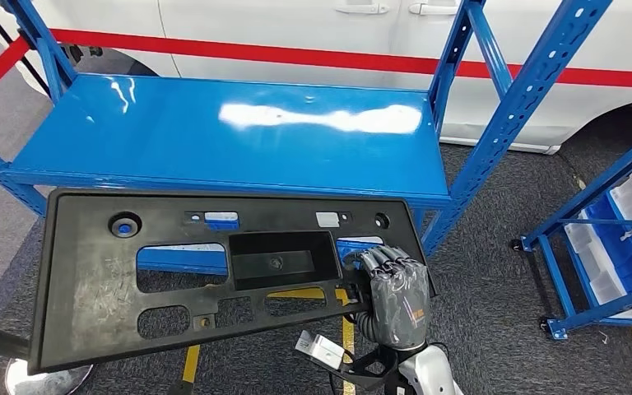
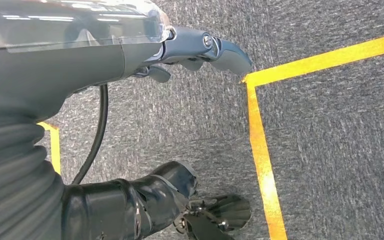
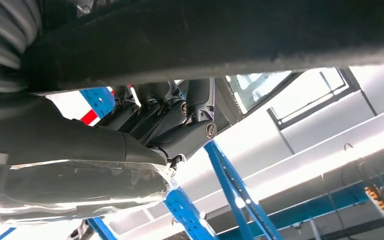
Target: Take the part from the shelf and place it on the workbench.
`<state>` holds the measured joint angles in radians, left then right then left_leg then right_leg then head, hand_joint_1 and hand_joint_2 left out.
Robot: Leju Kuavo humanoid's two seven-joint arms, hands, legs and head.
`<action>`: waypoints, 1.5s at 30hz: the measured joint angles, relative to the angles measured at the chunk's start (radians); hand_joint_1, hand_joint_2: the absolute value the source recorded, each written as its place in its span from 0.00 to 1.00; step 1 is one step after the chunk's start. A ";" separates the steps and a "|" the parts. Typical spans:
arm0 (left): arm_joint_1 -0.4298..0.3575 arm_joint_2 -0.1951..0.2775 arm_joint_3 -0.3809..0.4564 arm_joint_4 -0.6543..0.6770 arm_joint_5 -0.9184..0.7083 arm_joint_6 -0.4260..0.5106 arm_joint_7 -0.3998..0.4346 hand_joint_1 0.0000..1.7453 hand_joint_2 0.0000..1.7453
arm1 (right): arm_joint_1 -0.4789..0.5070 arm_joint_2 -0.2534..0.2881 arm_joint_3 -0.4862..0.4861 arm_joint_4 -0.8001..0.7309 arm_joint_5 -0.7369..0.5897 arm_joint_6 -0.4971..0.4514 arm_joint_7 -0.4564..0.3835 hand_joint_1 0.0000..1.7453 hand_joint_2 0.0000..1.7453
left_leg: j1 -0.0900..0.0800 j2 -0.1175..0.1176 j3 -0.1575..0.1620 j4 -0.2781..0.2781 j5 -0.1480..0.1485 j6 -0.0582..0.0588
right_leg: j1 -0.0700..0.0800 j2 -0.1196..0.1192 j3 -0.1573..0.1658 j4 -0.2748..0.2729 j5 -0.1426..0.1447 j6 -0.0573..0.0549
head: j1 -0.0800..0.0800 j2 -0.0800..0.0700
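A large black plastic panel (image 1: pixel 181 280) with several cut-outs hangs level in front of me, just before the blue shelf board (image 1: pixel 214 132). My right hand (image 1: pixel 395 292) grips its lower right edge, fingers hooked over the rim. From the right wrist camera those fingers (image 3: pixel 180 120) wrap around the panel's dark edge (image 3: pixel 230 35). My left hand (image 2: pixel 190 50) hangs over the grey carpet, thumb stretched out, nothing in it.
A white vehicle with a red stripe (image 1: pixel 296 53) stands behind the blue rack. A second blue rack with white bins (image 1: pixel 617 239) is at the right. Yellow floor tape (image 2: pixel 262 160) runs below. A round metal base (image 1: pixel 45 378) sits at the lower left.
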<state>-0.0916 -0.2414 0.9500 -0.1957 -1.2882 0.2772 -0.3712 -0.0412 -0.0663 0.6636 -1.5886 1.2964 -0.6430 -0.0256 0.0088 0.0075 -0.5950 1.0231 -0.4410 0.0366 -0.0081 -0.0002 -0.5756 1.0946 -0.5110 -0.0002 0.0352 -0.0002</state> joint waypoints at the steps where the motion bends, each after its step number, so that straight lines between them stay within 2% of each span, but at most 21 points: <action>1: 0.000 -0.001 0.000 0.000 0.000 0.000 0.000 0.00 1.00 | -0.002 0.000 0.000 0.000 -0.002 0.000 0.000 0.98 1.00 | -0.001 0.000 -0.003 0.002 0.003 -0.004 | 0.004 0.000 0.023 -0.043 0.010 -0.006 | 0.000 0.000; 4: 0.000 -0.002 0.000 0.000 0.000 0.000 0.001 0.00 1.00 | -0.005 0.002 0.000 0.000 -0.028 0.003 -0.003 0.98 1.00 | 0.000 0.001 -0.009 -0.001 0.015 -0.023 | 0.009 0.000 0.026 -0.067 0.023 -0.018 | 0.000 0.000; 6: 0.000 -0.003 0.000 0.000 0.000 0.001 0.001 0.00 1.00 | -0.007 0.006 0.000 0.000 -0.048 0.009 -0.006 0.98 1.00 | 0.001 -0.001 -0.019 0.016 -0.005 -0.034 | 0.003 -0.004 0.020 -0.078 0.040 -0.031 | -0.001 0.000; 9: 0.000 -0.003 0.000 0.000 0.000 0.001 0.001 0.00 1.00 | -0.010 0.012 0.000 0.000 -0.056 0.013 -0.007 0.98 1.00 | 0.006 -0.003 -0.072 0.166 -0.120 -0.047 | -0.002 -0.008 -0.003 -0.084 0.064 -0.043 | -0.001 0.000; 11: 0.000 -0.003 0.000 0.000 0.000 0.001 0.001 0.00 1.00 | -0.010 0.013 0.000 0.001 -0.057 0.014 -0.008 0.98 1.00 | 0.010 -0.003 -0.091 0.256 -0.164 -0.055 | -0.003 -0.008 -0.025 -0.080 0.077 -0.041 | -0.001 0.000; 13: 0.000 -0.002 0.000 0.000 0.000 0.001 0.001 0.00 1.00 | -0.010 0.013 0.000 0.001 -0.057 0.014 -0.008 0.98 1.00 | 0.014 -0.003 -0.041 0.205 -0.138 -0.060 | -0.005 -0.008 -0.045 -0.073 0.088 -0.034 | -0.001 0.000; 16: -0.001 -0.002 0.000 0.000 0.000 0.001 0.001 0.00 1.00 | -0.010 0.015 0.000 0.001 -0.057 0.014 -0.008 0.98 1.00 | 0.014 -0.008 0.075 0.016 -0.082 -0.056 | -0.004 -0.006 -0.068 -0.057 0.100 -0.018 | -0.001 0.000; 20: 0.001 -0.002 0.000 0.000 0.000 0.001 0.001 0.00 1.00 | -0.011 0.015 0.000 0.001 -0.057 0.014 -0.008 0.98 1.00 | 0.009 -0.011 0.073 -0.006 -0.061 -0.028 | -0.004 -0.005 -0.079 -0.054 0.116 0.007 | 0.000 0.000; 22: 0.000 -0.002 0.000 0.000 0.000 0.001 0.001 0.00 1.00 | -0.011 0.015 0.000 0.001 -0.057 0.014 -0.008 0.98 1.00 | 0.009 -0.008 0.061 -0.009 -0.046 -0.010 | -0.008 -0.004 -0.096 -0.018 0.073 0.016 | 0.000 0.000; 25: -0.001 -0.002 0.000 0.000 0.000 0.001 0.001 0.00 1.00 | -0.011 0.015 0.000 0.002 -0.061 0.015 -0.009 0.98 1.00 | 0.005 -0.005 0.033 -0.008 -0.024 0.005 | -0.008 -0.003 -0.148 0.156 -0.054 0.022 | 0.000 0.000; 26: -0.001 -0.002 0.000 0.000 0.000 0.001 0.001 0.00 1.00 | -0.011 0.015 0.000 0.002 -0.069 0.018 -0.011 0.98 1.00 | 0.003 -0.004 0.022 -0.007 -0.018 0.005 | -0.008 -0.003 -0.153 0.199 -0.072 0.022 | 0.000 0.000; 27: 0.000 -0.002 0.000 0.000 0.000 0.001 0.001 0.00 1.00 | -0.011 0.015 -0.001 0.004 -0.082 0.023 -0.015 0.98 1.00 | 0.001 -0.003 0.012 -0.005 -0.011 0.005 | -0.007 -0.003 -0.142 0.208 -0.069 0.019 | 0.000 0.000; 28: 0.000 -0.002 0.000 0.000 0.000 0.001 0.001 0.00 1.00 | -0.011 0.015 -0.001 0.005 -0.099 0.029 -0.020 0.98 1.00 | -0.001 -0.004 0.003 -0.004 -0.006 0.005 | -0.005 -0.003 -0.111 0.179 -0.049 0.014 | 0.000 0.000; 31: 0.000 -0.004 0.000 0.000 0.000 0.001 0.000 0.00 1.00 | -0.013 0.015 -0.002 0.005 -0.140 0.048 -0.031 0.98 1.00 | -0.004 -0.003 -0.012 -0.003 0.008 -0.001 | 0.007 -0.001 0.027 -0.017 -0.001 -0.016 | -0.001 0.000; 33: -0.001 -0.006 0.000 0.000 0.001 0.001 0.000 0.00 1.00 | -0.016 0.014 -0.004 0.005 -0.145 0.051 -0.032 0.98 1.00 | 0.002 -0.002 -0.016 -0.006 0.019 -0.011 | 0.017 0.001 0.061 -0.080 -0.001 -0.028 | 0.000 0.000; 36: 0.000 -0.005 0.000 0.000 0.002 0.002 0.000 0.00 1.00 | -0.017 0.014 -0.008 0.005 -0.128 0.053 -0.029 0.98 1.00 | 0.003 -0.004 -0.022 -0.007 0.021 -0.029 | 0.013 -0.002 0.063 -0.109 0.028 -0.034 | 0.000 0.000; 38: 0.001 -0.004 0.000 0.000 0.003 0.003 0.000 0.00 1.00 | -0.017 0.015 -0.008 0.006 -0.122 0.054 -0.028 0.98 1.00 | 0.001 -0.008 -0.048 0.051 -0.038 -0.039 | 0.002 -0.008 0.057 -0.130 0.052 -0.041 | -0.001 0.000; 40: 0.001 -0.004 0.000 0.000 0.004 0.005 0.000 0.00 1.00 | -0.016 0.015 -0.008 0.006 -0.126 0.054 -0.027 0.98 1.00 | 0.004 -0.009 -0.087 0.173 -0.118 -0.049 | 0.002 -0.011 0.038 -0.129 0.066 -0.042 | -0.001 0.000; 41: 0.002 -0.003 0.000 0.000 0.004 0.005 0.000 0.00 1.00 | -0.015 0.015 -0.009 0.007 -0.128 0.054 -0.027 0.98 1.00 | 0.007 -0.008 -0.098 0.224 -0.138 -0.054 | 0.002 -0.012 0.026 -0.124 0.070 -0.040 | -0.001 0.000; 43: 0.002 -0.002 0.000 0.000 0.004 0.006 0.000 0.00 1.00 | -0.014 0.015 -0.011 0.008 -0.132 0.055 -0.027 0.98 1.00 | 0.014 -0.008 -0.075 0.235 -0.121 -0.064 | -0.003 -0.012 0.001 -0.109 0.078 -0.034 | -0.001 0.000; 45: 0.001 0.000 0.000 0.000 0.003 0.006 0.000 0.00 1.00 | -0.013 0.015 -0.012 0.009 -0.137 0.058 -0.028 0.98 1.00 | 0.022 -0.008 0.006 0.119 -0.077 -0.074 | -0.009 -0.012 -0.025 -0.086 0.081 -0.026 | -0.002 0.000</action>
<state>-0.0911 -0.2415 0.9500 -0.1957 -1.2847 0.2835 -0.3716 -0.0542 -0.0515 0.6513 -1.5800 1.1596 -0.5851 -0.0536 0.0306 -0.0008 -0.5890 1.1426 -0.5181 -0.0369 -0.0172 -0.0120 -0.6004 1.0082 -0.4297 -0.0259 0.0337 0.0000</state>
